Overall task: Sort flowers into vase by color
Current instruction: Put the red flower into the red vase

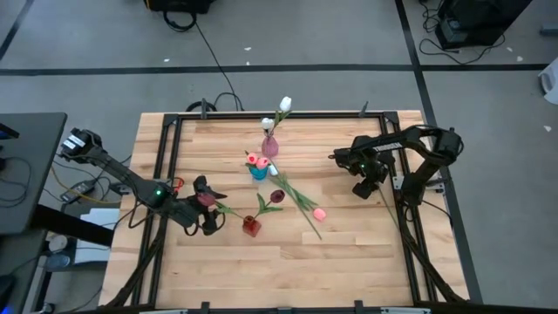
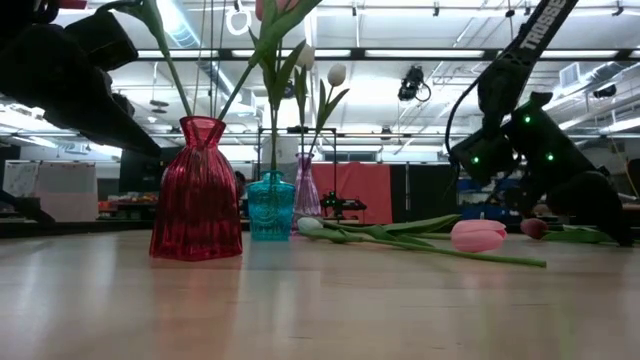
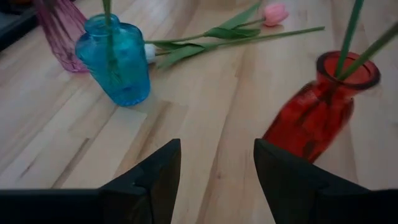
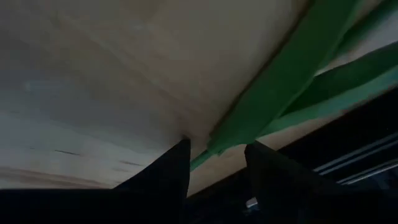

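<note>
My left gripper (image 1: 207, 212) (image 3: 216, 177) is open, low over the table beside the red vase (image 1: 251, 227) (image 3: 317, 115). That vase holds two stems; one dark red tulip (image 1: 277, 196) stands up and another (image 1: 207, 199) leans toward my left gripper. My right gripper (image 1: 362, 185) (image 4: 216, 168) points down at the table, open, its fingers either side of a lying flower's green stem (image 4: 283, 84); its dark red head (image 2: 533, 228) shows in the low view. A pink tulip (image 1: 319, 213) and a white tulip (image 3: 149, 51) lie on the table.
The blue vase (image 1: 258, 171) holds pink tulips and the pale pink vase (image 1: 270, 146) holds white tulips (image 1: 285, 105); both stand at the table's middle, toward the far edge. The lying stems (image 1: 296, 196) cross the middle. The table's near part is bare wood.
</note>
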`<state>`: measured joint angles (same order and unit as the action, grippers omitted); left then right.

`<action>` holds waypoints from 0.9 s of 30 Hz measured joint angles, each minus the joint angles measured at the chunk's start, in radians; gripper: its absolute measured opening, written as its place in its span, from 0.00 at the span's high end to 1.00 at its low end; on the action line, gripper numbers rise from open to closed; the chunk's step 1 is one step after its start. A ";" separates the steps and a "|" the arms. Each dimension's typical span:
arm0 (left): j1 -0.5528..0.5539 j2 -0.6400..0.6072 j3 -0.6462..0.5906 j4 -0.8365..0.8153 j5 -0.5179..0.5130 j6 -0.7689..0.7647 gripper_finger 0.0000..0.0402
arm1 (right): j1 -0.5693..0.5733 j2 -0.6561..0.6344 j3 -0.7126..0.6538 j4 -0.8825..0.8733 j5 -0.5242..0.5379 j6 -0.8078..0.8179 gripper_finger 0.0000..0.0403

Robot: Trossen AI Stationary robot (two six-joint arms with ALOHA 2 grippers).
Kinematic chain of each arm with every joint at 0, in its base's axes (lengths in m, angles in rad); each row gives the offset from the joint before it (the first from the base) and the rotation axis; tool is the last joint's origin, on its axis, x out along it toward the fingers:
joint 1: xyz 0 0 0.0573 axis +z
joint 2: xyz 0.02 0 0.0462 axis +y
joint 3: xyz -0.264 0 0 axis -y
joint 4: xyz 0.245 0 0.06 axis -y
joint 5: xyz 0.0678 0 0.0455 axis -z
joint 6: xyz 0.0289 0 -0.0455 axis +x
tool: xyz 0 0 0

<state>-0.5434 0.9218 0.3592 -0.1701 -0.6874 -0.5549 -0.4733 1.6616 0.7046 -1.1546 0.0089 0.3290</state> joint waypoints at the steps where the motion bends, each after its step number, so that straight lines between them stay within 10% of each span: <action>1: 0.000 0.000 0.000 -0.003 0.013 0.000 0.48 | -0.004 0.014 0.002 0.005 -0.008 -0.001 0.59; 6: -0.002 -0.030 0.028 -0.180 0.109 -0.035 0.48 | -0.009 0.066 0.004 0.011 -0.024 -0.036 0.65; 15: -0.002 -0.141 0.035 -0.245 -0.034 0.016 0.48 | -0.008 0.027 -0.003 0.031 -0.052 -0.075 0.97; 27: -0.002 -0.210 0.036 -0.292 -0.269 0.052 0.48 | 0.077 -0.148 -0.002 0.103 -0.166 -0.121 0.99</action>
<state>-0.5449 0.7120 0.3952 -0.4619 -0.9563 -0.5033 -0.3965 1.5132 0.7021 -1.0511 -0.1572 0.2079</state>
